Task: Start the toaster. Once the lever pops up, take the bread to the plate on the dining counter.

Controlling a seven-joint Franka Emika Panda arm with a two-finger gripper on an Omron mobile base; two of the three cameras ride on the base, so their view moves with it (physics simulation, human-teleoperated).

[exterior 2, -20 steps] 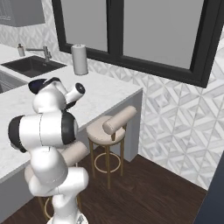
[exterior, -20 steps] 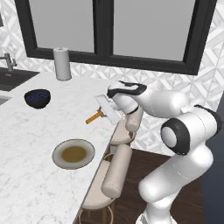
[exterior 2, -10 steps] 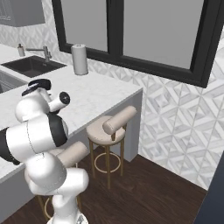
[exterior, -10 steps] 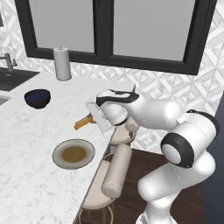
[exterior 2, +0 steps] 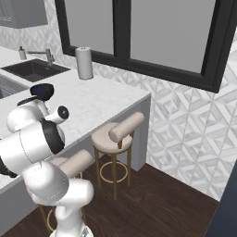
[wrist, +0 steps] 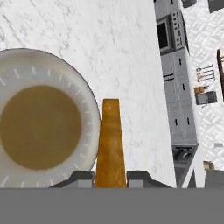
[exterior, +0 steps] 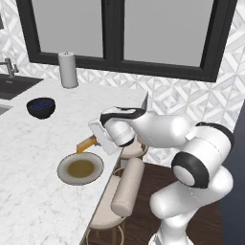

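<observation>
My gripper (exterior: 94, 139) is shut on the bread (exterior: 85, 144), a golden-tan slice held edge-on that sticks out to the left. It hangs low over the dining counter (exterior: 28, 143), just above the far right rim of the plate (exterior: 63, 161). In the hand view the bread (wrist: 110, 140) runs up from between my fingertips (wrist: 81, 176), beside the plate's (wrist: 89, 103) right rim and slightly overlapping it. The plate is grey with a brown centre and has nothing on it. The toaster shows small at the hand view's right edge.
A dark blue bowl (exterior: 40, 106) sits at the counter's far left and a paper towel roll (exterior: 68, 70) at the back by the window. Two stools (exterior: 126, 186) stand under the counter's right edge. A sink (exterior 2: 32, 69) lies at the back left.
The arm has swung left and down with the bread, from near the counter's right edge to just beside the plate. The grip has not changed.
</observation>
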